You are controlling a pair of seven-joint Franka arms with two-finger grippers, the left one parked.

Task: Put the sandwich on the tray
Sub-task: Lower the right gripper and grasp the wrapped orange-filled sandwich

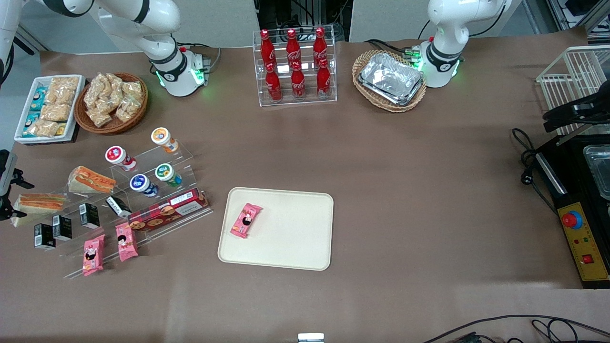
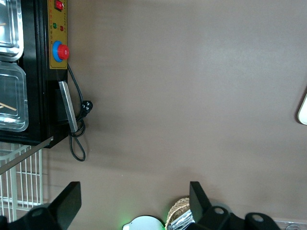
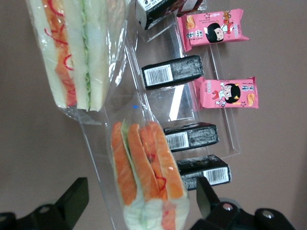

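**Current step: approach to the pick.** The sandwich (image 1: 39,204) is not yet held. It rests on the clear acrylic display rack (image 1: 157,224) toward the working arm's end of the desk, well apart from the tray (image 1: 286,247). A second wedge (image 1: 91,179) with a broad orange face lies near it, farther from the front camera.

**Tool state.** The tool (image 3: 140,188) hovers above the sandwich with its fingers spread wide, one on each side of the wedge, and nothing between them is clamped. In the right wrist view the wrapped wedge sits between the two fingertips. Its height above the wrapper cannot be judged reliably from these views, so contact is probably not yet made.

**Surroundings.** A row of small black boxes (image 3: 191,136) stands just beside the sandwich, nearer the front camera. The tray lies flat near the middle of the desk and already carries one pink snack packet (image 1: 246,220) close to the rim at the working arm's end.

**Next move, as judged.**
1. Lower the tool straight over the wedge.
2. Close across the bread faces with light force, since the filling and film will deform.
3. Lift clear of the rack step and the black boxes.
4. Carry to a bare part of the tray, away from the pink packet.
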